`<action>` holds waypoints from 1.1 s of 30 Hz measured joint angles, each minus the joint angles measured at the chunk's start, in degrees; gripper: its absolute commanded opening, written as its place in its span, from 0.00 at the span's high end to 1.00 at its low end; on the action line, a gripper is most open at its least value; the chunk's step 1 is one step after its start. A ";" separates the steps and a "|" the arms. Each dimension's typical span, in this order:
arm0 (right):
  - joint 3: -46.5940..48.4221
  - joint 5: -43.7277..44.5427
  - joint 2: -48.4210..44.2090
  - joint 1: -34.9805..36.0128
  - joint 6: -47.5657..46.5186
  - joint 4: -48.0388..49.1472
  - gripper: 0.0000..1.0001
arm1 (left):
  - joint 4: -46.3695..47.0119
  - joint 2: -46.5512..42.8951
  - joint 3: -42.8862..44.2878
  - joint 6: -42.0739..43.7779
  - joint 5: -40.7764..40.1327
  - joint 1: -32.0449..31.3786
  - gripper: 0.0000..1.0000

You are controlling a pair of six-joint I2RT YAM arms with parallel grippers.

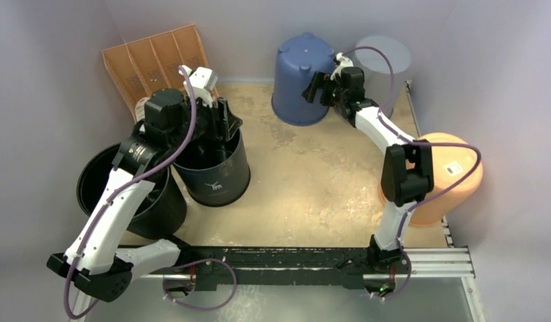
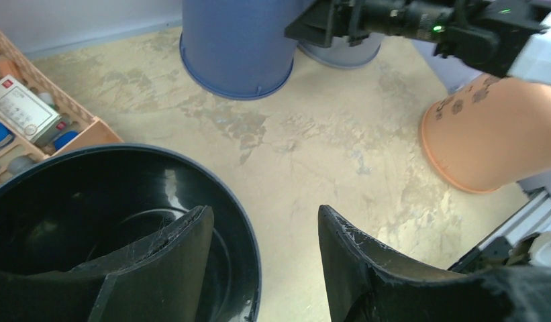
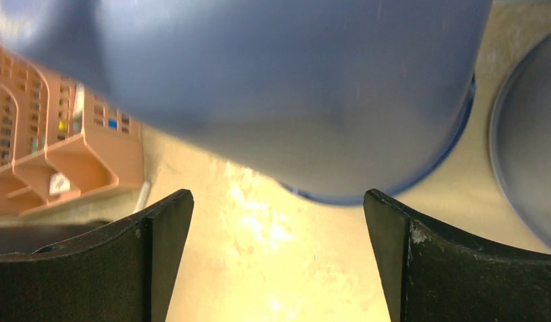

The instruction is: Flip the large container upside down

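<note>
Straddling: rim of dark blue bucket point(image 2: 192, 201) is bracketed by left gripper point(image 2: 266, 261), jaws apart, one finger inside the rim, one outside; no clamp is seen yet.
Right fingers: right gripper point(image 3: 276, 261) is spread wide, nothing held, facing the blue container point(image 3: 272, 87) just ahead.
Task thing: blue container point(image 1: 301, 79) is seen at far centre of the table point(image 1: 313, 181), standing mouth down, base up.
Step judged: blue one seems done; upright dark bucket point(image 1: 215, 171) seems next.
Next move: left jaws are to be closed on the rim, then bucket lifted and rolled over.
Top-only: black tub point(image 1: 128, 194).
Left-wrist-only: contents of orange tray point(image 2: 31, 121).
</note>
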 measured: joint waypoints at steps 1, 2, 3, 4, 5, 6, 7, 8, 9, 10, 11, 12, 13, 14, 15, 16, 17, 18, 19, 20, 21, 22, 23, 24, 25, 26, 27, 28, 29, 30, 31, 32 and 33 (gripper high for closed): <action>-1.22 -0.24 -1.09 0.00 -0.20 -0.37 0.00 | -0.70 0.00 0.00 0.46 -0.15 0.00 0.42; -3.23 -0.52 -2.82 0.00 -0.44 -0.81 0.00 | -1.51 0.04 0.00 1.22 -0.46 0.00 0.41; -6.38 -0.74 -5.86 0.00 -0.63 -1.42 0.00 | -2.34 0.11 0.02 1.86 -1.11 0.00 0.41; -8.52 -0.72 -8.35 0.00 -0.74 -2.14 0.00 | -3.50 0.26 0.13 2.75 -1.90 0.00 0.41; -11.37 -0.76 -11.80 0.00 -0.85 -2.40 0.00 | -5.11 0.70 0.61 3.58 -3.02 0.00 0.41; -14.16 -0.76 -15.72 0.00 -0.85 -2.69 0.00 | -6.73 1.40 1.33 4.44 -4.20 0.00 0.41; -16.68 -0.74 -19.74 0.00 -0.85 -3.04 0.00 | -8.61 2.45 2.38 5.18 -5.40 0.00 0.41; -18.86 -0.72 -23.74 0.00 -0.85 -3.43 0.00 | -10.99 3.58 3.85 6.12 -7.23 -0.11 0.41; -20.72 -0.66 -27.71 0.00 -0.83 -3.74 0.00 | -11.41 4.59 4.09 6.25 -7.65 -0.17 0.41; -21.99 -0.61 -30.88 0.00 -0.83 -4.13 0.00 | -12.31 5.53 4.26 6.49 -9.33 -0.61 0.41; -23.21 -0.37 -34.36 0.00 -0.83 -4.72 0.00 | -13.11 6.10 4.24 6.51 -10.62 -0.96 0.41; -24.02 -0.11 -37.29 0.00 -0.83 -5.38 0.00 | -13.75 6.54 3.96 6.49 -11.58 -1.49 0.41; -24.59 0.50 -39.71 0.00 -0.83 -6.08 0.00 | -13.88 6.69 3.13 6.40 -12.31 -2.19 0.41; -24.85 0.81 -41.31 0.00 -0.83 -6.80 0.00 | -14.01 6.69 2.51 6.27 -12.55 -2.69 0.42; -25.05 1.18 -42.86 0.00 -0.83 -7.69 0.00 | -14.10 6.69 1.95 5.88 -12.76 -3.17 0.43; -25.20 1.49 -43.93 0.00 -0.81 -8.55 0.00 | -13.99 6.78 1.27 5.60 -13.11 -3.89 0.43; -25.35 1.92 -44.63 0.00 -0.81 -9.38 0.00 | -13.92 6.99 0.70 5.14 -13.51 -4.66 0.43; -25.53 2.14 -45.00 0.00 -0.81 -9.92 0.00 | -13.60 7.32 0.11 4.66 -14.08 -5.60 0.43; -25.62 2.27 -45.09 0.00 -0.81 -10.78 0.00 | -13.20 7.72 -0.48 4.17 -14.56 -6.58 0.43; -25.62 2.45 -44.98 0.00 -0.81 -11.58 0.00 | -12.57 8.09 -1.11 3.74 -14.84 -7.56 0.43; -25.62 2.62 -44.81 0.00 -0.81 -12.39 0.00 | -11.91 8.37 -1.81 3.28 -14.99 -8.33 0.43; -25.62 2.69 -44.54 0.00 -0.81 -13.20 0.00 | -11.10 8.55 -2.60 2.67 -14.97 -8.98 0.43; -25.62 2.78 -44.35 0.00 -0.83 -13.57 0.00 | -10.40 8.63 -3.28 2.25 -14.86 -9.42 0.45; -25.62 2.86 -44.13 0.00 -0.83 -13.86 0.00 | -9.79 8.68 -3.89 1.77 -14.73 -9.64 0.49; -25.62 3.19 -43.87 0.00 -0.83 -14.32 0.00 | -9.18 8.79 -4.33 1.09 -14.71 -9.77 0.54; -25.64 3.28 -43.78 0.00 -0.83 -14.60 0.00 | -8.92 9.01 -4.48 0.63 -14.78 -9.77 0.66; -25.77 3.43 -43.69 0.00 -0.83 -14.71 0.00 | -8.41 9.31 -4.59 -0.11 -14.91 -9.77 0.79; -25.97 3.45 -43.71 0.00 -0.81 -14.84 0.00 | -7.91 9.73 -4.66 -0.59 -15.06 -9.77 0.92; -26.16 3.45 -43.74 0.00 -0.79 -14.84 0.00 | -7.43 10.14 -4.79 -0.76 -15.28 -9.77 1.00; -26.34 3.45 -43.74 0.00 -0.79 -15.04 0.00 | -7.19 10.60 -4.98 -1.14 -15.98 -9.77 1.00; -26.47 3.45 -43.76 0.00 -0.79 -15.15 0.00 | -6.93 10.91 -5.03 -1.38 -16.28 -9.73 1.00; -26.49 3.45 -43.80 0.00 -0.74 -15.50 0.00 | -6.47 11.08 -5.01 -1.79 -16.96 -9.75 1.00; -26.49 3.43 -43.85 0.00 -0.72 -15.76 0.00 | -6.32 11.26 -5.01 -2.01 -17.14 -9.75 1.00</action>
